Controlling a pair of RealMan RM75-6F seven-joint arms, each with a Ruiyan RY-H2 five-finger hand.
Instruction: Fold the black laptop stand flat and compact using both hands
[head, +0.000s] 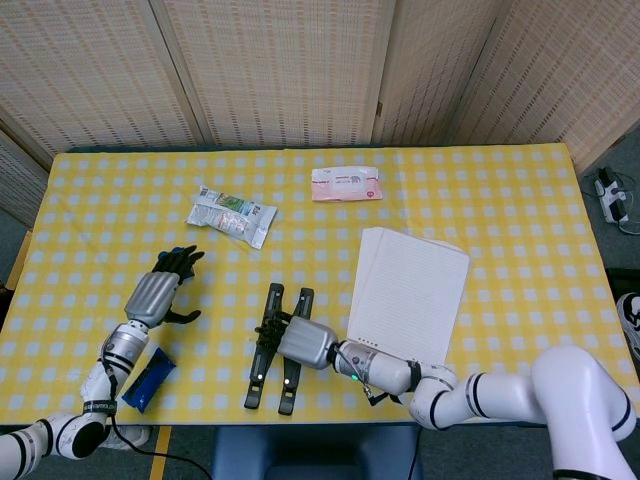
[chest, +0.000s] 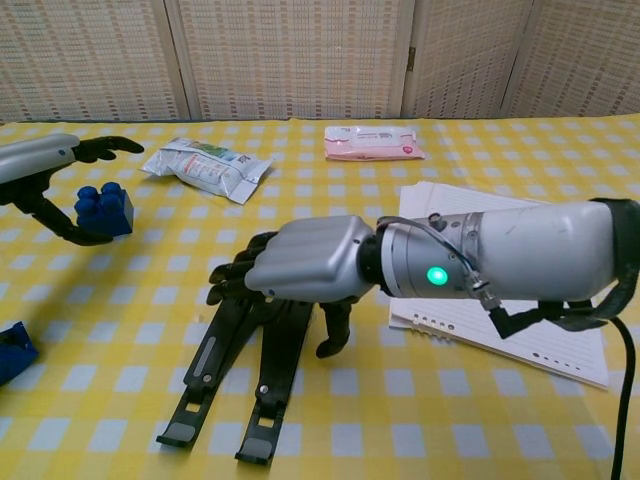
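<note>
Head view: looks steeply down from high over the table's near edge, facing the screen wall at 12 o'clock; takes in the whole tabletop.
Chest view: low and close, looking down at a slant, facing 12 o'clock.
Shared: laptop stand, right hand, paper.
</note>
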